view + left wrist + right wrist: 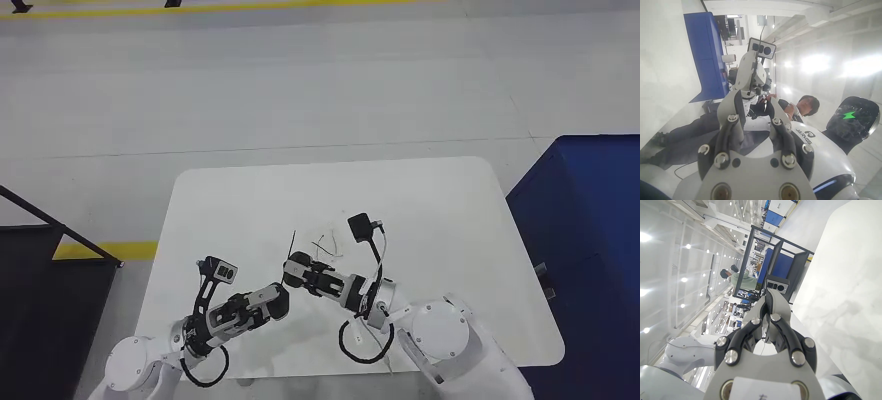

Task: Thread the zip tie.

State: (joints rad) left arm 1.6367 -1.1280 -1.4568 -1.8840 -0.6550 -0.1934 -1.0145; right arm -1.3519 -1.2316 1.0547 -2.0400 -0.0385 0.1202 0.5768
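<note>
Right gripper [769, 294] clamped on the black zip tie [769, 306], with the left gripper [751, 102] partly open just beside it.

Both grippers meet over the near middle of the white table [440, 200]. A blue cabinet [590, 250] stands off the table's right edge and a black frame [50, 225] off its left. The right gripper sits directly in front of the left one's parted fingers [726, 106], blocking the view past them. The tie's thin tail rises above the table from the shut jaws. Thin pale strands [322, 243] lie on the table just beyond; what they are is unclear.
</note>
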